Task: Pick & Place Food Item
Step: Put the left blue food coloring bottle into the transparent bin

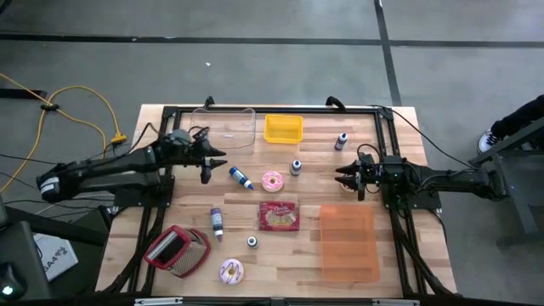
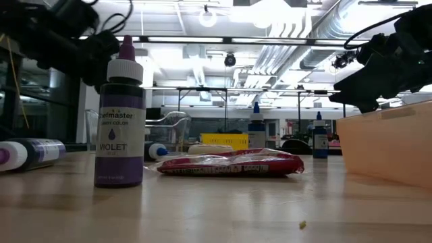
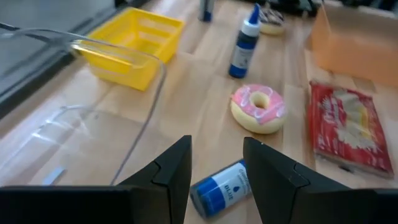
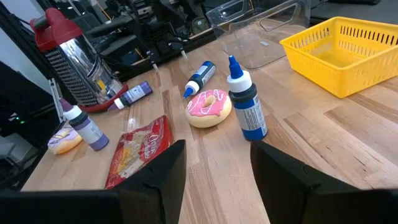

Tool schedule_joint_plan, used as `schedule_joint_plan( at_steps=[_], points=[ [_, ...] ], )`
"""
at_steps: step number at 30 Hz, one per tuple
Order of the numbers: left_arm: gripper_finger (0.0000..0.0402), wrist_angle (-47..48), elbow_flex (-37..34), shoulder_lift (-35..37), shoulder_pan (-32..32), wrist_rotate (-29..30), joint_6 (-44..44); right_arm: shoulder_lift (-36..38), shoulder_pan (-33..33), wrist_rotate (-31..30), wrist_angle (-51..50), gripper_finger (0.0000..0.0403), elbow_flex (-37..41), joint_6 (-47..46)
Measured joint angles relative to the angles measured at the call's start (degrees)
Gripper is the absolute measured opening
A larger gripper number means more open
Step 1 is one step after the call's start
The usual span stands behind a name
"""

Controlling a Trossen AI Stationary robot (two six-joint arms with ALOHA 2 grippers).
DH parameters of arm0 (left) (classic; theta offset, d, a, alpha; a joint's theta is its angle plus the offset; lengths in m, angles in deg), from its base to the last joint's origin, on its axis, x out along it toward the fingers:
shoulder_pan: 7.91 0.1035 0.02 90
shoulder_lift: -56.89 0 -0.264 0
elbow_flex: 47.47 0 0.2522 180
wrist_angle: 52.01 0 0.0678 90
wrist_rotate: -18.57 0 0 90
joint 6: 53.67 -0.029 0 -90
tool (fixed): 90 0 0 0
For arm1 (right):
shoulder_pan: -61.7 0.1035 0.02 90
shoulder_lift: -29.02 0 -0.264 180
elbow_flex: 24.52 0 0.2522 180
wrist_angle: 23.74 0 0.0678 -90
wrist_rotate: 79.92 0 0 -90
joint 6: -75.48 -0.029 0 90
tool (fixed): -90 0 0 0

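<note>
We judge the task barely begun: the pink donut [image 1: 272, 181] lies untouched at bench [image 1: 399, 153] centre. Our left gripper [image 1: 206, 167], fingers spread and empty, hovers at nine o'clock from it, over the blue bottle [image 1: 241, 178]. Our right gripper [image 1: 348, 176], also spread and empty, waits at three o'clock.

Yellow basket [image 1: 283, 128] beside clear container [image 1: 226, 124]; red-handled grater [image 1: 179, 250] lies well apart
</note>
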Motion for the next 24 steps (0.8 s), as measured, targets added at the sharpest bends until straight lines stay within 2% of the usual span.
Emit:
schedule_joint_plan(
  at_steps=[6,10,16,24],
  points=[
    [0.0140,1.5,5.9,-8.9,-3.2,-1.1,-4.2,0.0,0.0,0.0,0.0,0.0166,0.0,0.0],
    [0.0140,5.3,10.1,-13.1,-6.1,0.6,-5.3,0.0,0.0,0.0,0.0,0.0166,0.0,0.0],
    [0.0140,12.2,15.0,-16.6,-10.3,6.6,-6.5,0.0,0.0,0.0,0.0,0.0166,0.0,0.0],
    [0.0140,14.0,15.8,-21.0,-16.3,15.3,-10.2,0.0,0.0,0.0,0.0,0.0166,0.0,0.0]
  ],
)
